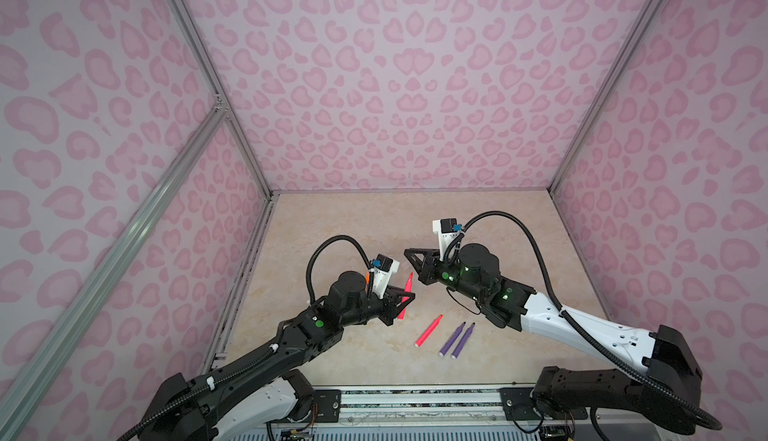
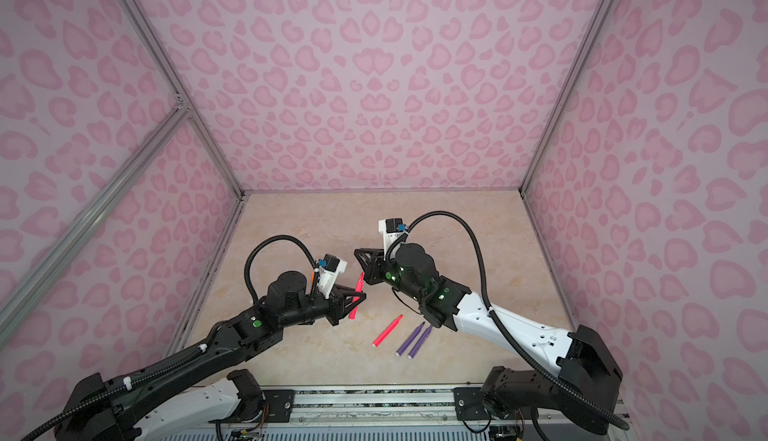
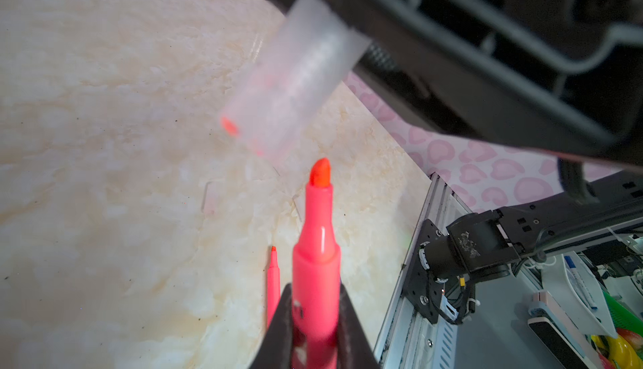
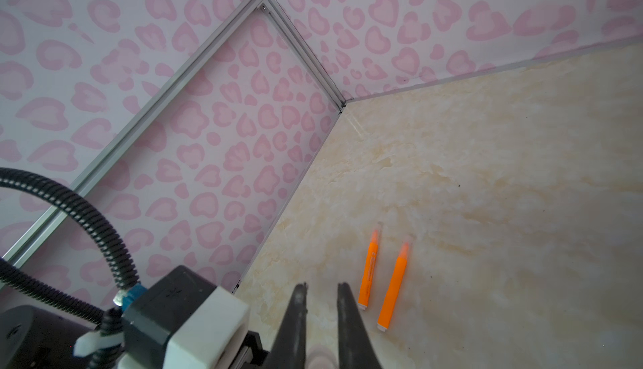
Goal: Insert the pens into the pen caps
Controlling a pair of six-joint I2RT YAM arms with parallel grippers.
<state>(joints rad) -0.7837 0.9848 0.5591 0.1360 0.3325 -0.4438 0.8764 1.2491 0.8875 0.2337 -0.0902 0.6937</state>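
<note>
My left gripper (image 3: 315, 290) is shut on a pink-red pen (image 3: 318, 256), whose tip points up and away from the jaws. In both top views that pen (image 1: 406, 293) (image 2: 356, 295) stands steeply over the beige table. My right gripper (image 1: 409, 252) is shut on a clear pen cap (image 3: 292, 82), which sticks out towards the pen. The pen's tip sits just short of the cap's open end, outside it. In the right wrist view the gripper (image 4: 322, 285) shows only a faint blur of cap deep between its fingers. A faint clear cap (image 3: 208, 198) lies on the table.
On the table lie another pink-red pen (image 1: 429, 330) and two purple pens (image 1: 451, 339) (image 1: 463, 340) near the front. Two capped orange pens (image 4: 369, 266) (image 4: 393, 285) lie beyond the right gripper. Pink patterned walls (image 1: 395, 85) enclose three sides. A metal rail (image 1: 415, 397) runs along the front.
</note>
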